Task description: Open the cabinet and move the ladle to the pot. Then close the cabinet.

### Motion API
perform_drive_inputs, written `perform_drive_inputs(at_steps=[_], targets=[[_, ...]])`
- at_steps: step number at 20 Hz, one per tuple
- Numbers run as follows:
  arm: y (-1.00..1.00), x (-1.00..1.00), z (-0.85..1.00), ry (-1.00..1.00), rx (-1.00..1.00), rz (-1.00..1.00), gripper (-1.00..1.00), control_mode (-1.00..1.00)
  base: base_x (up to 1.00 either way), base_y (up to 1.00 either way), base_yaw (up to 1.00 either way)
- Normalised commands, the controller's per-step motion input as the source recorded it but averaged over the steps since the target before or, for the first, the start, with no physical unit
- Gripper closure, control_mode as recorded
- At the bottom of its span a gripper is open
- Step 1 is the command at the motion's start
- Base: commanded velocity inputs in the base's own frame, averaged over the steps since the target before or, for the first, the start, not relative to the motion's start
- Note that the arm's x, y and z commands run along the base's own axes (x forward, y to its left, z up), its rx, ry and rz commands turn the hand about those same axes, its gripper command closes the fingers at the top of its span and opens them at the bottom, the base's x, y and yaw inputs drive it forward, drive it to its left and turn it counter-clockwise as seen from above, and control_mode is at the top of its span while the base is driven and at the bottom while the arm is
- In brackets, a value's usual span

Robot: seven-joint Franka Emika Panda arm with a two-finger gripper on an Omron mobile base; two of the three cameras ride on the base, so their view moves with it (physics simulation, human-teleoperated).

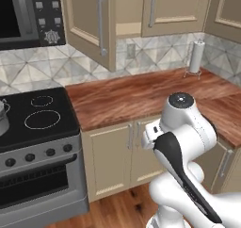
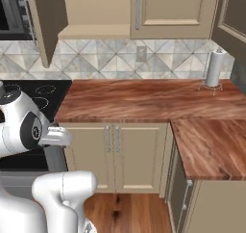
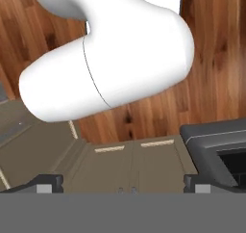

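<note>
The cabinet's left door stands swung open toward the stove, while its right door is shut. From the right base view the open door shows edge-on, and the bare inner shelf is visible. The ladle is out of view. A sliver of the grey pot shows at the far left edge, on the stove. My gripper is open with nothing between its fingertips. It looks down at the base cabinets and the wooden floor, with the arm folded low in front of the counter.
A wooden counter runs from the stove to the right corner, where a paper towel roll stands. A microwave hangs above the stove. Base cabinet doors are shut under the counter.
</note>
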Motion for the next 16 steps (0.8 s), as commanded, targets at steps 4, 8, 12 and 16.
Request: perform_drive_inputs(at_steps=[4,8,12,16], targets=[[0.0,0.0,0.0,0.0,0.0,0.0,-1.0,1.0,0.0,-0.61,0.06],[0.0,0.0,0.0,0.0,0.0,0.0,-1.0,1.0,0.01,-0.35,0.01],[0.0,0.0,0.0,0.0,0.0,0.0,-1.0,1.0,0.19,-0.31,0.01],[0.0,0.0,0.0,0.0,0.0,0.0,-1.0,1.0,0.34,-0.28,0.0]])
